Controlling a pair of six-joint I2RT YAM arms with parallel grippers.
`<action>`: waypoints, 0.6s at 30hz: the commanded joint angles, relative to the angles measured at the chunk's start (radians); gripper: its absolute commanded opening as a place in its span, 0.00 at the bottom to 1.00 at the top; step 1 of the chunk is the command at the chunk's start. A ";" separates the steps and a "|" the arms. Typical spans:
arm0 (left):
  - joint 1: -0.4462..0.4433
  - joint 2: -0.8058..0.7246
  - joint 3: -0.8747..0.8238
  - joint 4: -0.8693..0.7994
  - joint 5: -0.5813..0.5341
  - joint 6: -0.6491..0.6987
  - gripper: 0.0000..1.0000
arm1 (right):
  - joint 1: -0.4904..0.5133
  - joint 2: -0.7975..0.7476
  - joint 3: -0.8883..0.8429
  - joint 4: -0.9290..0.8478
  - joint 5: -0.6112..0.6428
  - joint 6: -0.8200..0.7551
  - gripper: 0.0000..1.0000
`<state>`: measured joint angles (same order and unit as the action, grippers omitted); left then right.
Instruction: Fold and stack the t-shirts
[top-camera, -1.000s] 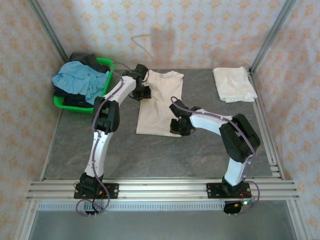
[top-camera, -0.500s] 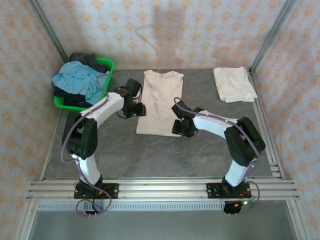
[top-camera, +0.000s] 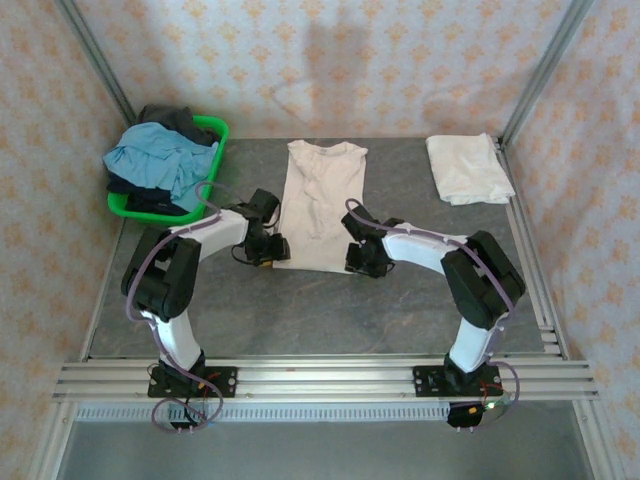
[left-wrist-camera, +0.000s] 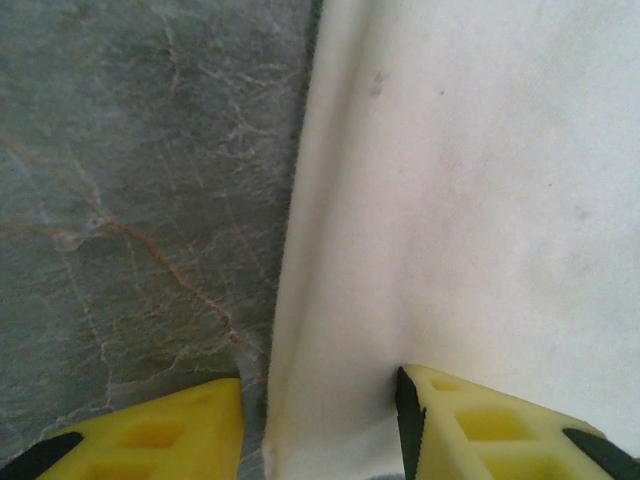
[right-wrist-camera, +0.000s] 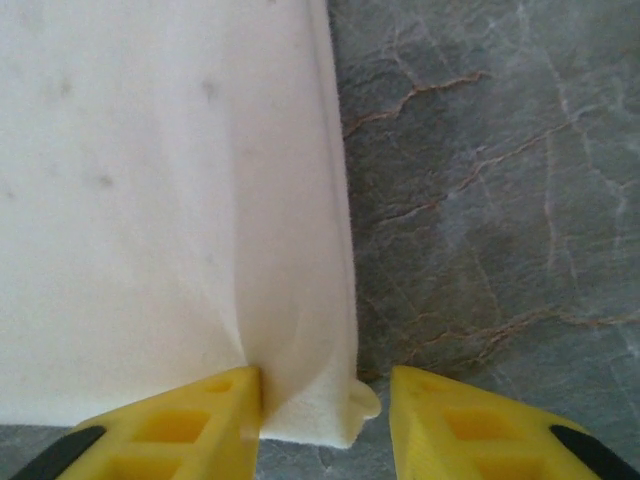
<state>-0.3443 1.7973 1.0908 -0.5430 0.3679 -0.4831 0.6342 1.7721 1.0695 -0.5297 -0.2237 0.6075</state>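
Since 1 s ago the left arm has pulled back from the collar end of the shirt toward the near edge of the table (top-camera: 300, 310). The left gripper (top-camera: 265, 246) now sits at the near-left corner of the spread t-shirt (top-camera: 318, 200). The right gripper (top-camera: 362, 258) has barely shifted and is at the shirt's near-right corner.

The spread t-shirt is cream. It lies flat as a long narrow panel in the middle of the table, collar toward the far edge and hem toward the near edge. A 2nd cream shirt, the folded t-shirt (top-camera: 468, 168), rests in the far-right corner, well apart from both grippers.

In the left wrist view the 2 yellow fingers (left-wrist-camera: 170, 430) stand wide apart and straddle the shirt's left edge. 1 is over bare grey stone and the other is on the cloth, with nothing pinched between them. In the right wrist view the jaws are likewise spread. 1 yellow finger presses on the fabric beside the hem corner and the other is over the bare table, with the corner lying loose between them.

A green basket (top-camera: 216, 130) sits at the far-left corner of the table. It holds a light blue garment (top-camera: 150, 160) on top of a dark garment (top-camera: 168, 118).
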 joint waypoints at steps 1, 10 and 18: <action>-0.017 -0.029 -0.048 0.061 0.050 -0.036 0.36 | 0.013 0.056 0.042 0.017 -0.026 0.001 0.26; -0.038 -0.092 -0.110 0.097 0.027 -0.080 0.18 | 0.014 0.080 0.086 -0.016 -0.033 -0.031 0.02; -0.056 -0.170 -0.217 0.175 -0.003 -0.138 0.18 | 0.015 0.031 0.039 -0.020 -0.025 -0.059 0.00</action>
<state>-0.3878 1.6684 0.9077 -0.3912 0.3851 -0.5838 0.6388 1.8256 1.1427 -0.5369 -0.2577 0.5705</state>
